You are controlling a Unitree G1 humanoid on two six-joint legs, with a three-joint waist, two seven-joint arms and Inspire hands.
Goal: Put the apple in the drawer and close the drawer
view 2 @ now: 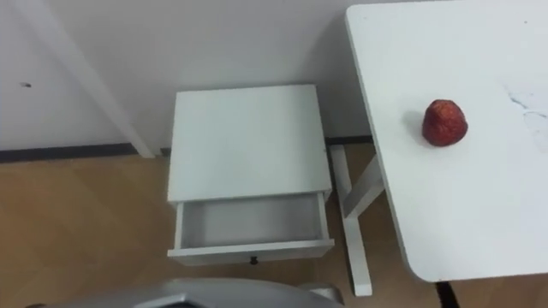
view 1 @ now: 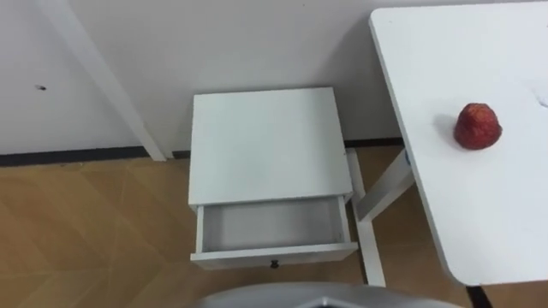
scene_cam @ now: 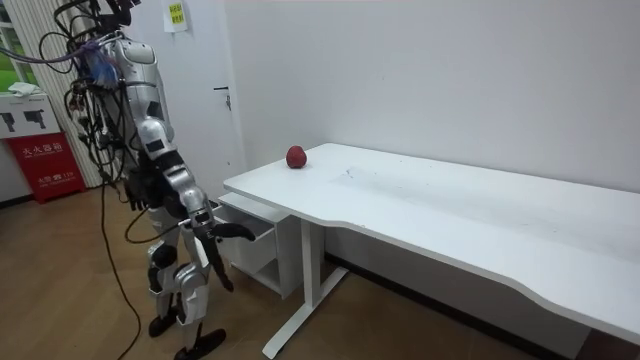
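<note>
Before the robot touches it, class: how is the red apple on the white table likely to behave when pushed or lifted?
The apple looks rounded, so a push would probably roll it across the table. It looks solid and compact, so it should probably lift whole, without sagging.

A white wall (view 1: 257, 43) is filling the top of the eye views, with a dark skirting (view 1: 68, 156) running along its foot above a pale wooden floor (view 1: 86, 231). A small white cabinet (view 1: 267, 141) is standing against it at centre, and a white tabletop (view 1: 479, 197) is reaching in from the right. At the room view's upper left, what may be a window (scene_cam: 12, 40) is glowing green.
</note>
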